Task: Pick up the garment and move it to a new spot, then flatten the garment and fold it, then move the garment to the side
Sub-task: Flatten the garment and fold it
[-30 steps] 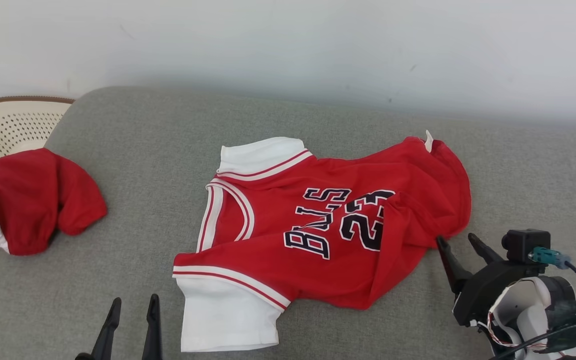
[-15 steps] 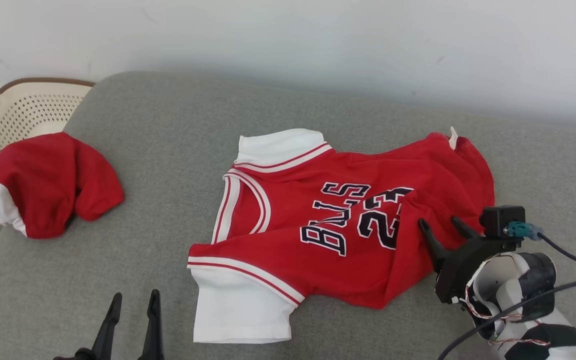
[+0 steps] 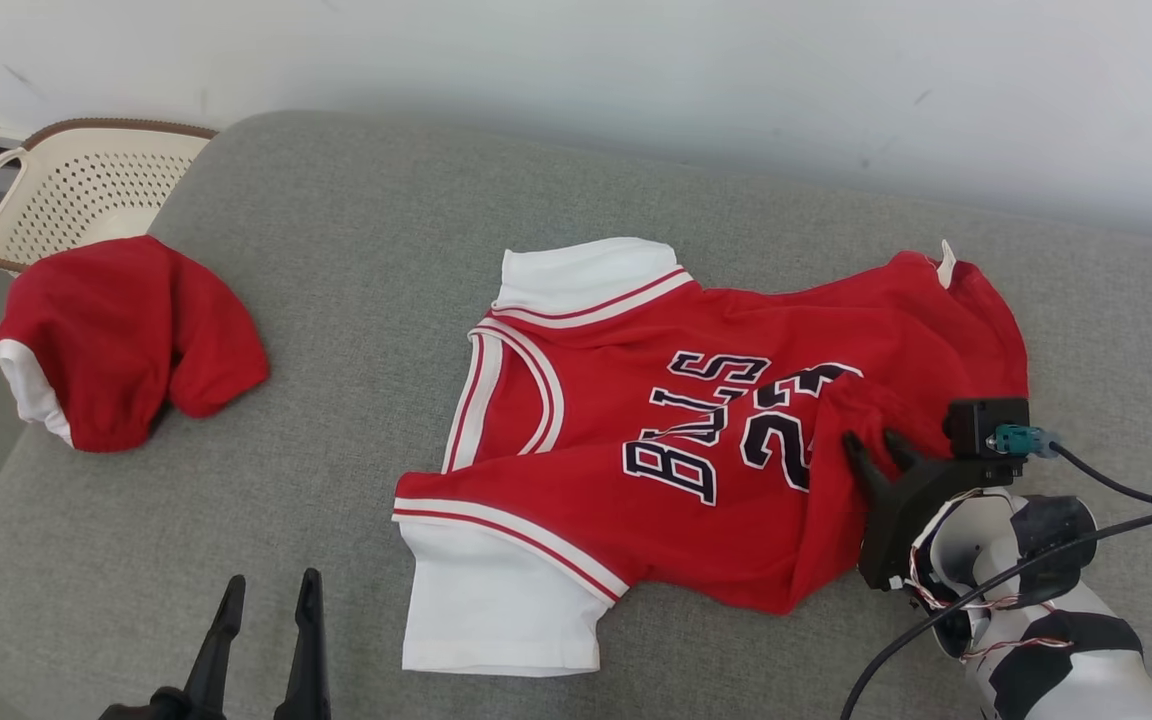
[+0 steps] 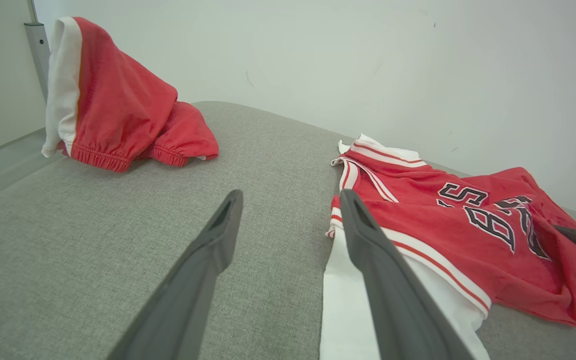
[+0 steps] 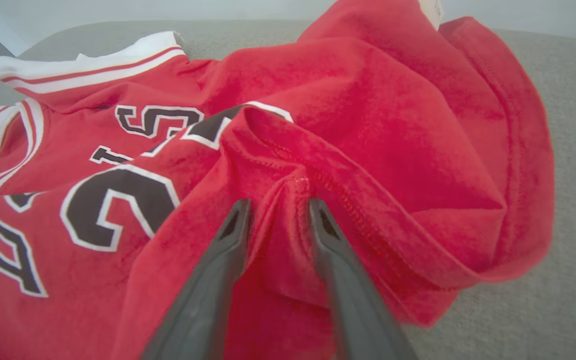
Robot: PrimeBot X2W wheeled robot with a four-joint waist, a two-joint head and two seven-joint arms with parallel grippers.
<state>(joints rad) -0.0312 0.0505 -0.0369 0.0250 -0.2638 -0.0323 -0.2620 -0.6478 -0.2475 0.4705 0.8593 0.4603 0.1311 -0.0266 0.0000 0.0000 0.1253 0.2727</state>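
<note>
A broad grey cushion (image 3: 356, 260) with a woven cover and a rounded far-left corner carries two pieces of clothing. A red jersey (image 3: 586, 470) lies near the middle, front up, its collar toward the left and its white sleeves spread to the near and far sides. Black letters and the number 23 run across its chest. Its right end is rumpled and folded over itself. Red shorts (image 3: 126, 340) with white trim sit bunched at the left edge, well apart from the jersey.
</note>
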